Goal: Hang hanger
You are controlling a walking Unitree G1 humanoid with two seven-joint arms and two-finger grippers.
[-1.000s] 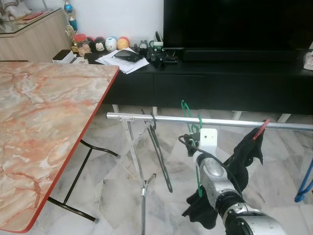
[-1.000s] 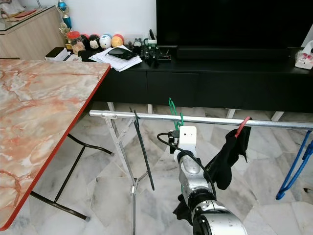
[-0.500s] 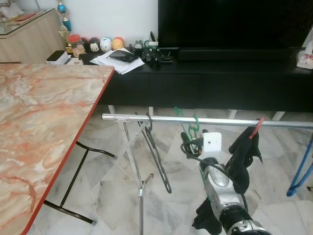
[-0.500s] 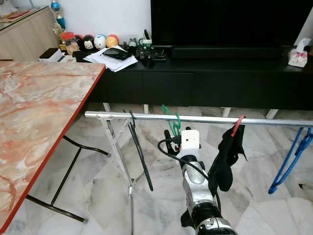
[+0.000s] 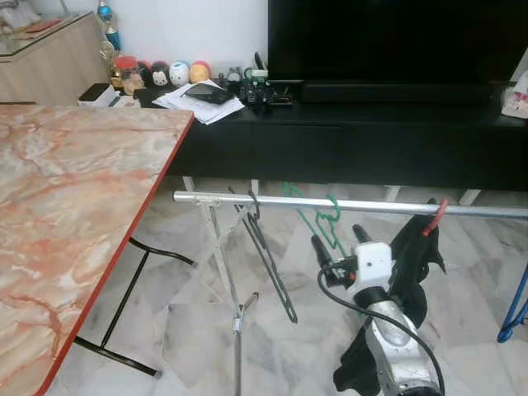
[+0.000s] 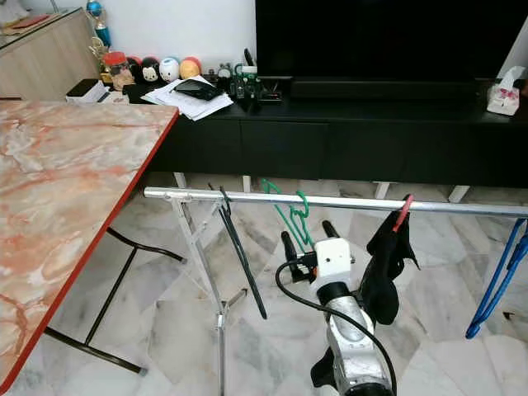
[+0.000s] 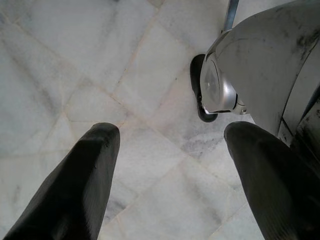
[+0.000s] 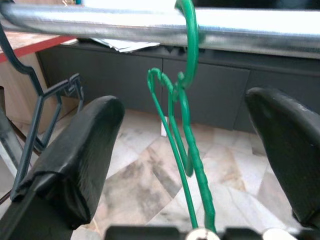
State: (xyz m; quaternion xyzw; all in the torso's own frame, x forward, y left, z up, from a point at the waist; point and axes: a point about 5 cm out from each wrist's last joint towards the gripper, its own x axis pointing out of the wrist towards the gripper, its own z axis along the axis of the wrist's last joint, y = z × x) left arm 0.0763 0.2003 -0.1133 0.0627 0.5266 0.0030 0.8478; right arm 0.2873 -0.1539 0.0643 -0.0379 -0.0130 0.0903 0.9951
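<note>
A green hanger [image 5: 318, 219] hangs by its hook [image 8: 190, 45] on the silver rail [image 5: 247, 200] and slants toward me. My right gripper [image 5: 339, 241] is open just below and in front of the rail. In the right wrist view its two black fingers [image 8: 85, 145] stand wide apart on either side of the green hanger's wire [image 8: 186, 150], not pressing it. My left gripper [image 7: 170, 165] hangs low and open over the marble floor, with nothing between its fingers.
A black hanger [image 5: 268, 256] hangs on the rail to the left of the green one. A red hanger with a dark garment [image 5: 417, 247] hangs to the right, and a blue hanger [image 5: 516, 305] beyond it. The marble table [image 5: 74, 206] is on the left, the black TV console [image 5: 371, 140] behind.
My right arm has drawn back and up from the rail, and its fingers now show spread apart. The green hanger stays on the rail, swung to a slant.
</note>
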